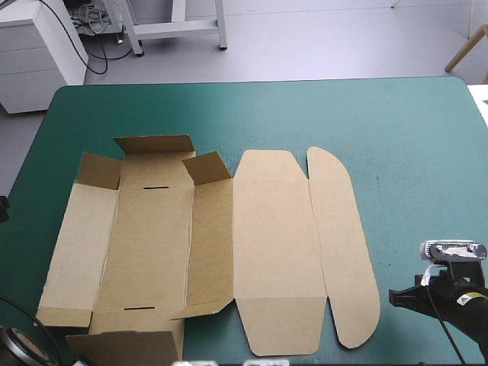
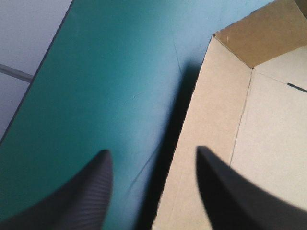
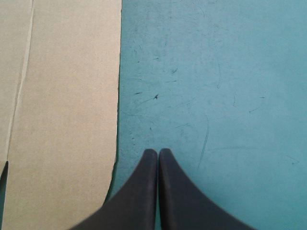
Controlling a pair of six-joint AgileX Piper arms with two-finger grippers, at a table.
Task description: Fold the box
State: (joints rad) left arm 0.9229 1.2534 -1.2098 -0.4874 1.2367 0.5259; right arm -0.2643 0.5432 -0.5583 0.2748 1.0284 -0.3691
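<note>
Where: the box (image 1: 267, 252) lies opened out on the teal-green bench (image 1: 412, 130). It reaches from near the left edge to right of the middle, and its near edge is close to the bench's near edge.
Long axis: the sheet as a whole runs left to right. The tray base (image 1: 149, 248) in its left part runs near to far.
Pointing: the rounded tuck flap (image 1: 347, 252) is at the right end, with the lid panel (image 1: 274, 236) flat just beside it. The left side wall (image 1: 76, 244) and the end flaps are partly raised.
Left jaws: wide apart and holding nothing. The black fingers (image 2: 88, 191) straddle the left side wall's outer edge, one over bare cover and one over board.
Right jaws: pressed together into a point and empty. They are over bare bench just right of the tuck flap's near end.
Handling: I judge it light and stiff, bending only along its scored creases. It would probably slide on the smooth cover if pushed sideways.
Where to take hold: the left side wall's outer edge looks best. It casts a dark shadow and seems lifted off the bench, so a finger could go under it. The flat lid parts offer little to pinch.
</note>
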